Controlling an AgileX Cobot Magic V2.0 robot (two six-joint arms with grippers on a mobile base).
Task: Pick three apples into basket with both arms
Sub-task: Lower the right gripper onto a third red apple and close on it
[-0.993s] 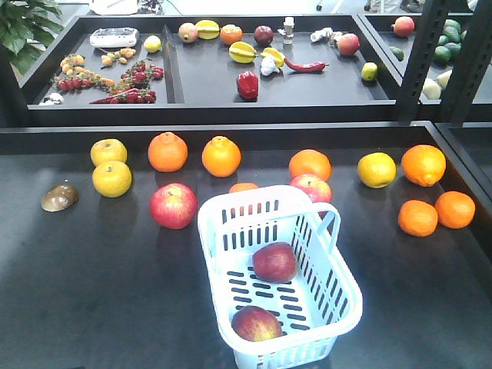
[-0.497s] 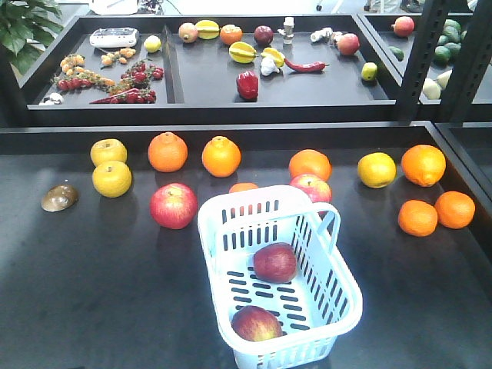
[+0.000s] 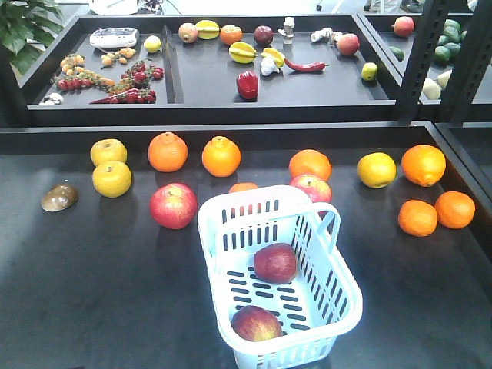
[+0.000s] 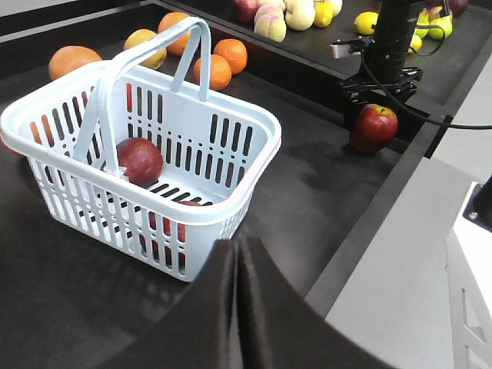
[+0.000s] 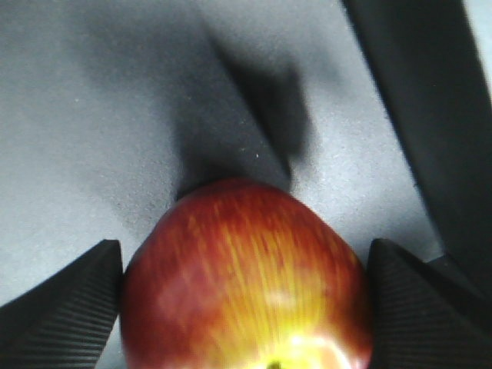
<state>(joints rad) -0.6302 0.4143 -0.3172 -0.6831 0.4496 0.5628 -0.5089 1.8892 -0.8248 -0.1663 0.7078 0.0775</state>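
Note:
The pale blue basket (image 3: pixel 338 296) stands at the front middle of the black table. Two dark red apples lie in it, one near the middle (image 3: pixel 274 262) and one at the near end (image 3: pixel 256 323). In the left wrist view, the basket (image 4: pixel 254 165) is just beyond my left gripper (image 4: pixel 238 250), whose jaws are pressed together with nothing between them. My right gripper (image 5: pixel 246 269) is shut on a red and yellow apple (image 5: pixel 246 277), with a pad against each side. From the left wrist view, that apple (image 4: pixel 374 127) rests under the right arm (image 4: pixel 390 38) near the table's edge. Neither arm shows in the front view.
Two more red apples (image 3: pixel 173 205) (image 3: pixel 310 187) lie behind the basket, among oranges (image 3: pixel 221 156) and yellow fruits (image 3: pixel 111 178). A brown object (image 3: pixel 59 197) lies at the left. A raised shelf (image 3: pixel 231 111) with mixed produce runs along the back, and a dark post (image 3: pixel 419 54) stands at the right.

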